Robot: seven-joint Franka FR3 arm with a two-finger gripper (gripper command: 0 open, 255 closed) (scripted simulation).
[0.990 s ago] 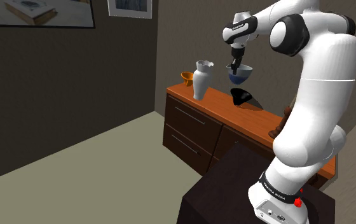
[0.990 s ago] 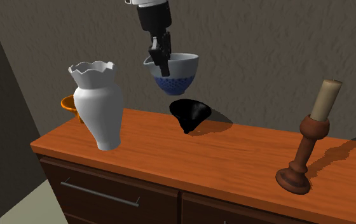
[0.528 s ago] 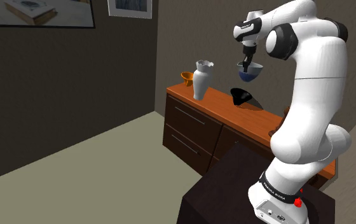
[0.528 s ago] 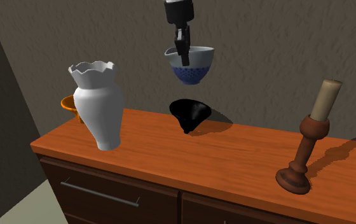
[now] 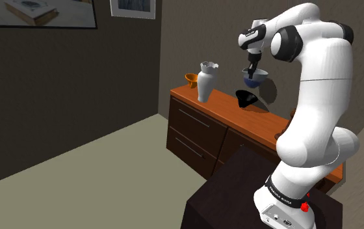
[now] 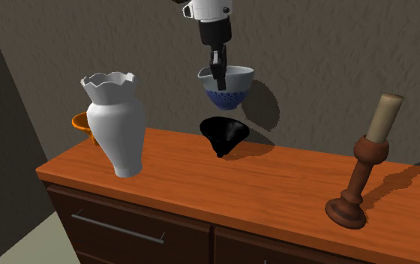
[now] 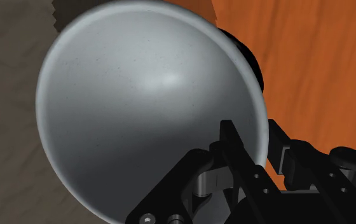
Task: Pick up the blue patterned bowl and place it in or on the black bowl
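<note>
The bowl [image 6: 229,88] has a pale grey upper part and a blue dotted base; it hangs in the air with my gripper [image 6: 218,73] shut on its rim. Directly under it, with a gap between them, the black bowl [image 6: 225,134] sits on the wooden dresser [image 6: 276,187]. In the shoulder view the held bowl [image 5: 255,77] hovers over the black bowl [image 5: 246,99]. In the wrist view the bowl's grey inside [image 7: 145,108] faces the camera, my gripper [image 7: 259,162] pinches its rim, and a sliver of the black bowl [image 7: 252,60] peeks out behind it.
A white vase [image 6: 116,123] with a wavy rim stands at the dresser's end in the second exterior view's left, an orange bowl [image 6: 84,124] behind it. A wooden candlestick [image 6: 364,168] stands at that view's right. A wall rises close behind the dresser.
The gripper has carried the bowl lower and slightly toward the second exterior view's right, so it now hangs closer above the black bowl.
</note>
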